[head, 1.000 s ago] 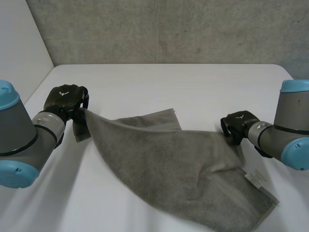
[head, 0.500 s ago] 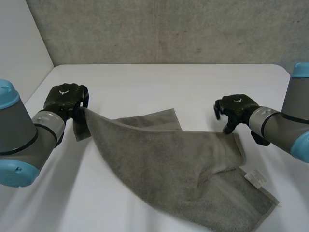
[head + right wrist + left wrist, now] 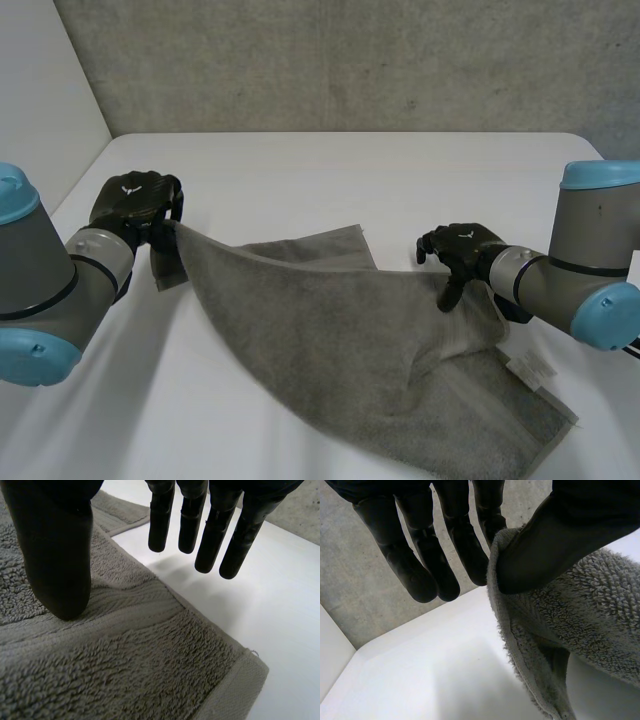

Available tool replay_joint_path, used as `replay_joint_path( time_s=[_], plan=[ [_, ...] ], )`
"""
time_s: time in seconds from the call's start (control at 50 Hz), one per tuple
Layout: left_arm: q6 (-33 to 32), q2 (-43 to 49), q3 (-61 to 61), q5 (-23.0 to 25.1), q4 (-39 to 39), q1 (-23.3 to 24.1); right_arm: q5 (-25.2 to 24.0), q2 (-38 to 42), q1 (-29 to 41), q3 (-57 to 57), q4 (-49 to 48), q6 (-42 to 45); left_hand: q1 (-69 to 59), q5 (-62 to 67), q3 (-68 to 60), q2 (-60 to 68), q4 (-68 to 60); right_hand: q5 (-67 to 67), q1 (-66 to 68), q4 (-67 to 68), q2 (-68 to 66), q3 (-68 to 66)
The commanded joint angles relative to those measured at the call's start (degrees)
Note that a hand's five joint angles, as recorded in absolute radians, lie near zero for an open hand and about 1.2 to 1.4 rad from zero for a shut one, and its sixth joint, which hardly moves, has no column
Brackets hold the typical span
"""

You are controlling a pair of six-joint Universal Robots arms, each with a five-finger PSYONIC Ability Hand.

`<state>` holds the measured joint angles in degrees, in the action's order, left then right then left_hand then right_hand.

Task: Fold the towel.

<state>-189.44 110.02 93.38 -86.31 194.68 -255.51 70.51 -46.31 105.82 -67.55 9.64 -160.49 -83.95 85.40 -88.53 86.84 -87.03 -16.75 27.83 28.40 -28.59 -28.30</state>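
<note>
A grey towel (image 3: 340,340) lies partly folded on the white table (image 3: 330,175). Its left corner is lifted off the table, and my left hand (image 3: 135,205) is shut on it. In the left wrist view the thumb (image 3: 545,545) pinches the towel's edge (image 3: 580,625) against the fingers. My right hand (image 3: 462,250) hovers over the right corner of the towel's upper layer with its fingers spread and holds nothing. In the right wrist view its thumb (image 3: 55,555) stands just over the towel (image 3: 125,665), and its straight fingers (image 3: 210,530) hang above bare table.
A white label (image 3: 528,367) shows on the towel's lower layer near the front right corner. A grey wall (image 3: 350,60) rises behind the table, and a white panel (image 3: 40,90) stands at the left.
My right hand has opened and let go of the towel's right corner, then moved left over the cloth. The corner has settled onto the layer below. The left hand has not moved.
</note>
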Motion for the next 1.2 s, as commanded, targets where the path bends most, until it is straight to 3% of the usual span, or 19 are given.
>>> replay_joint_path(
  time_s=[0.02,0.14,0.18,0.2,0.24,0.32,0.68,0.8,0.84,0.96,1.08,1.2],
  plan=[
    [0.0,0.0,0.0,0.0,0.0,0.0,0.1,1.2,-0.1,0.1,-0.2,0.3,3.9,-15.4,8.5,-6.8,7.0,-5.5,4.4,3.9,-3.7,-4.0],
    [0.0,0.0,0.0,0.0,0.0,0.0,0.1,2.1,-0.1,0.4,-0.2,0.3,3.9,-15.4,8.5,-6.8,7.0,-15.1,14.0,13.5,-13.3,-13.6],
    [0.0,0.0,0.0,0.0,0.0,0.0,0.2,2.3,0.0,0.6,-0.3,0.3,3.9,-15.4,8.5,-6.8,7.0,-30.8,29.8,29.2,-29.0,-29.3],
    [0.0,0.0,0.0,0.0,0.0,0.0,0.2,2.3,0.0,0.6,-0.3,0.3,3.9,-15.4,8.5,-6.8,7.0,-30.9,29.9,29.3,-29.1,-29.4],
    [0.0,0.0,0.0,0.0,0.1,0.0,0.2,2.1,0.2,0.8,-0.5,0.3,3.9,-15.4,8.5,-6.8,7.0,-43.7,42.6,42.0,-41.8,-42.1],
    [0.0,0.0,-0.5,0.0,0.2,0.1,0.1,1.5,0.2,0.9,-0.9,0.0,3.9,-15.4,8.5,-6.8,7.0,-53.2,52.2,51.6,-51.4,-51.7],
    [1.4,3.5,-11.1,-0.1,0.6,1.2,-0.5,-0.6,0.4,10.5,-4.1,-0.4,3.9,-15.4,8.5,-6.8,7.0,-53.2,52.2,51.6,-51.4,-51.7],
    [1.8,6.6,-26.6,-0.4,1.8,2.6,2.4,-1.9,0.4,16.9,-18.0,-0.3,3.9,-15.4,8.5,-6.8,7.0,-53.2,52.2,51.6,-51.4,-51.7],
    [2.4,6.4,-33.5,-0.5,5.3,3.4,5.9,-6.3,0.5,16.8,-30.2,-0.9,3.9,-15.4,8.5,-6.8,7.0,-53.2,52.2,51.6,-51.4,-51.7],
    [5.4,3.8,-37.9,-1.1,12.1,3.5,6.8,-13.6,0.2,12.4,-42.6,-3.2,3.9,-15.4,8.5,-6.8,7.0,-53.2,52.2,51.6,-51.4,-51.7],
    [6.7,1.1,-35.4,-0.4,13.5,3.2,3.2,-15.6,-0.3,7.0,-42.6,-5.9,3.9,-15.4,8.5,-6.8,7.0,-53.2,52.2,51.6,-51.4,-51.7],
    [5.9,1.5,-23.9,0.1,13.4,3.1,-2.9,-15.7,-0.4,-1.0,-36.6,-5.2,3.9,-15.4,8.5,-6.8,7.0,-53.2,52.2,51.6,-51.4,-51.7]
  ],
)
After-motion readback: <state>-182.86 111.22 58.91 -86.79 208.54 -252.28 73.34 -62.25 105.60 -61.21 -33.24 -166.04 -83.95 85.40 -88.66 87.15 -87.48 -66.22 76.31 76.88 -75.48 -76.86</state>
